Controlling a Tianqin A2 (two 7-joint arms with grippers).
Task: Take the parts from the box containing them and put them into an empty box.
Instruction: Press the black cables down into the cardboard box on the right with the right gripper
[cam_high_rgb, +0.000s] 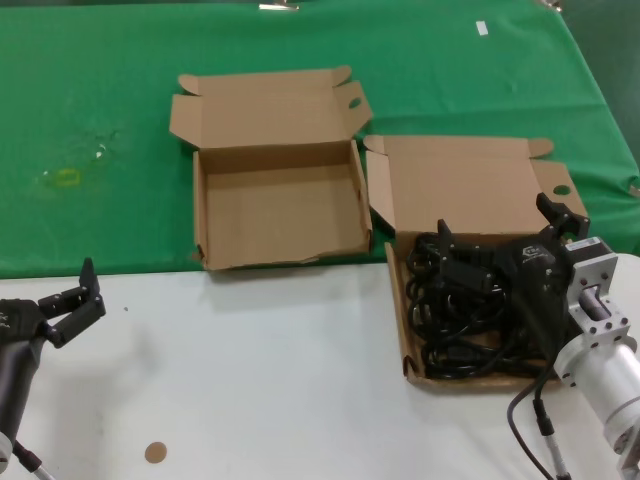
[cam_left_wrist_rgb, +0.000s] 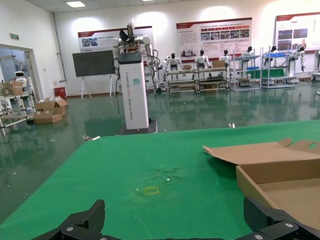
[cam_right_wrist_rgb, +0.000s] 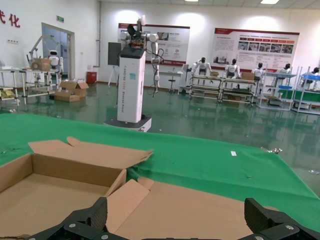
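The right gripper (cam_high_rgb: 500, 240) was down over the box on the right (cam_high_rgb: 470, 185), the one holding the tangle of black power cords (cam_high_rgb: 455, 320), with its fingers spread wide and both tips in the air above the pile, and nothing was actually pinched between them. The empty box (cam_high_rgb: 275, 200) sat just to the left of it on the green cloth (cam_high_rgb: 100, 120), lid flipped back, bare cardboard inside. The left gripper (cam_high_rgb: 72, 300) was parked way off by the near left corner over the white table (cam_high_rgb: 260, 380), fingers also spread and holding nothing.
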